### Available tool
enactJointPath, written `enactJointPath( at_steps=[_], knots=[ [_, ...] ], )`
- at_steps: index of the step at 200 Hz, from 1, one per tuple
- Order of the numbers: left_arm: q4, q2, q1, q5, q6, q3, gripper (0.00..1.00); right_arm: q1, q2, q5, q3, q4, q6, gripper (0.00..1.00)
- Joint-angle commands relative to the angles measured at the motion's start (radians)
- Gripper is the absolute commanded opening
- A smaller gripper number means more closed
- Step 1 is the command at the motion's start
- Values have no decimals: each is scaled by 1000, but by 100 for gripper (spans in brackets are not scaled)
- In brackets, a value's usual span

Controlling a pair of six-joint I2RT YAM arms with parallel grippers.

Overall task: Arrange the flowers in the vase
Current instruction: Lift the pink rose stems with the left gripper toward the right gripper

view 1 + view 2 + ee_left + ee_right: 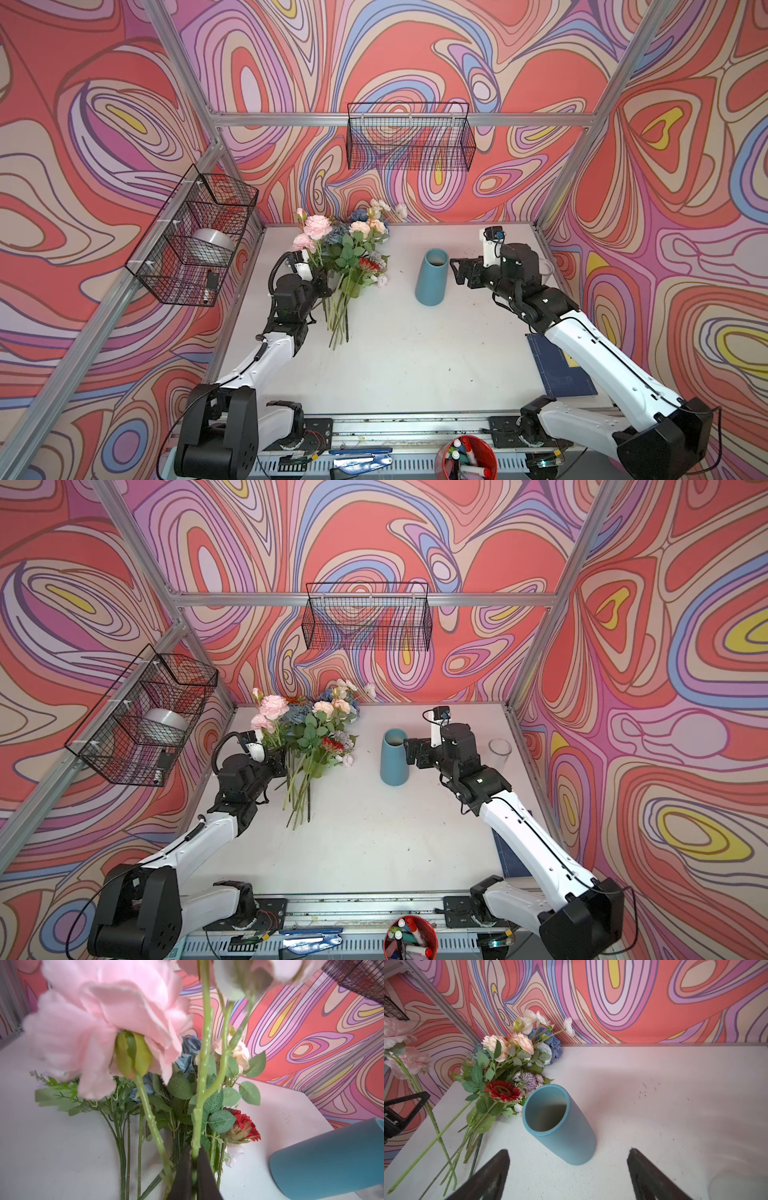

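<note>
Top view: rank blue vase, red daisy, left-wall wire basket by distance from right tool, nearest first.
1. Blue vase, just beside the right tool.
2. Red daisy, in the flower pile left of it.
3. Wire basket, on the left wall.

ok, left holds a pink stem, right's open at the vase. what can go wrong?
Left gripper pinches the pink stem well below its blooms; they could swing past the vase mouth. A second stem just outside the jaws may snag or drop. Right gripper is open, so the vase could tip.
</note>
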Motion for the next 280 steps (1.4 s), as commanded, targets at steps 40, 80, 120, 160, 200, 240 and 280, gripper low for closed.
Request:
enactJointPath(
  at_steps=[40,80,120,160,200,240,280],
  knots=[
    [-49,-83,-45,-129,125,47,0,22,7,-116,57,133,-76,88],
    [-278,-50,-142,-3,239,191,0,53,42,-124,81,131,-107,88],
    [-502,16,-253,-133,305,339,0,77,53,-114,68,141,-144,88],
    [-515,-4,-251,-160,257,369,0,115,89,-208,100,169,-151,86],
    [-497,-49,-252,-79,211,384,0,262,186,-224,209,157,-194,84],
    [-442,-99,-252,-29,150,380,0,381,315,-235,298,171,-182,81],
    [-359,-140,-252,69,78,371,0,402,448,-306,361,192,-96,74]
  ],
)
